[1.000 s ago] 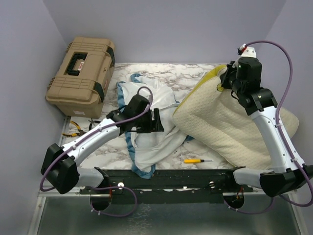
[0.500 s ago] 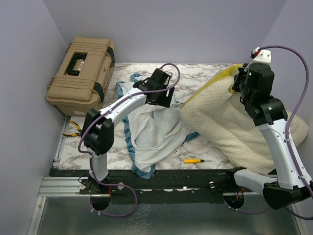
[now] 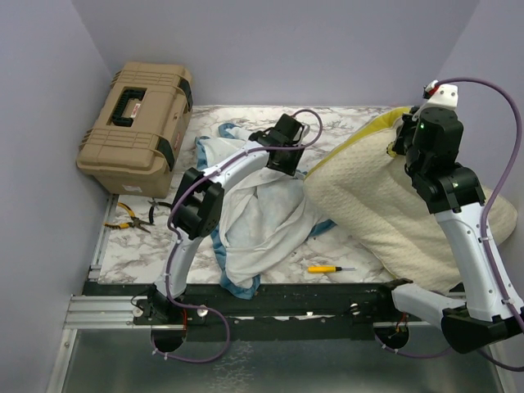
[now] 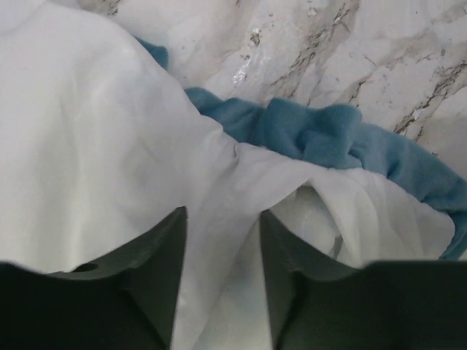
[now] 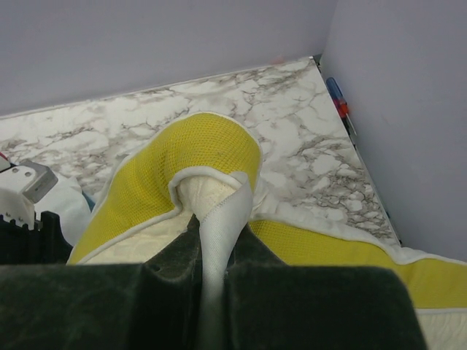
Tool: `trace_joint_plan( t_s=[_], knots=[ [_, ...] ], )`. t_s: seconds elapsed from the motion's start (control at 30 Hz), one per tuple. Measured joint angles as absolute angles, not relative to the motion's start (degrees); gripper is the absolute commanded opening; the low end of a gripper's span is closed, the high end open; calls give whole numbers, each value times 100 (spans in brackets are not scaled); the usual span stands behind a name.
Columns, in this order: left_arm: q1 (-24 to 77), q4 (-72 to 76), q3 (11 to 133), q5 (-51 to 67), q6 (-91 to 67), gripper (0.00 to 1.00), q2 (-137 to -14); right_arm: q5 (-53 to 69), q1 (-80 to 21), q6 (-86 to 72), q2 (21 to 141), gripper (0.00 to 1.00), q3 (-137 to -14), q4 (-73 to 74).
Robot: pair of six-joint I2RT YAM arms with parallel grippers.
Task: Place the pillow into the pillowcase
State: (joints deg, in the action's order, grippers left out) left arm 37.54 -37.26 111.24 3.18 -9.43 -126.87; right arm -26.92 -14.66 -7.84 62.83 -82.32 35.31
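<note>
Two large soft things take up most of the work area. Biggest is the pillow (image 3: pixel 385 213), cream and dimpled, lying slantwise on the right half with its far corner raised. The right gripper (image 5: pixel 215 226) is pressed together on the white piping of that corner, next to the yellow mesh band. Next is the pillowcase (image 3: pixel 262 221), heaped mid-table with the white lining outward and the blue ruffle (image 4: pixel 328 138) at its edges; we note it meets the pillow's left edge. The left arm (image 3: pixel 237 168) arches across this heap. At the heap's far side the left gripper (image 4: pixel 222 219) has its fingers spread, a fold of lining running up between them. Tan toolbox (image 3: pixel 135 119), lid down, far left corner, close beside the cloth. Yellow-handled pliers (image 3: pixel 131 214) just in front of it. Small yellow screwdriver (image 3: pixel 327 268) near the front edge, between heap and pillow. Red-and-blue screwdriver (image 5: pixel 337 98) against the right wall. The table (image 3: pixel 327 131) is white marble-patterned with grey veins, and a black rail (image 3: pixel 286 299) runs along its near edge. We see plain lavender walls (image 3: pixel 286 49) on three sides.
</note>
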Motion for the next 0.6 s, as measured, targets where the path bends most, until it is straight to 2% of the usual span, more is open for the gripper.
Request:
trace_joint_plan(
  t_s=[0.13,0.17,0.53,0.6],
  knots=[
    [3750,-3673,11343,331,-915,1,-12927,-2668,-1466,-784,6283,0,-8232,3546],
    [3734,-3671,11347,353,-928,0,-12947,-2657,-1466,-788,6283,0,-8232,3557],
    [3297,-3667,11345,226,-1046,1,-12652,-2189,-1466,-856,6407,0,-8256,3583],
    [3216,-3664,11345,187,-1044,28,-12455,-2075,-1466,-897,6497,0,-8294,3603]
  ],
)
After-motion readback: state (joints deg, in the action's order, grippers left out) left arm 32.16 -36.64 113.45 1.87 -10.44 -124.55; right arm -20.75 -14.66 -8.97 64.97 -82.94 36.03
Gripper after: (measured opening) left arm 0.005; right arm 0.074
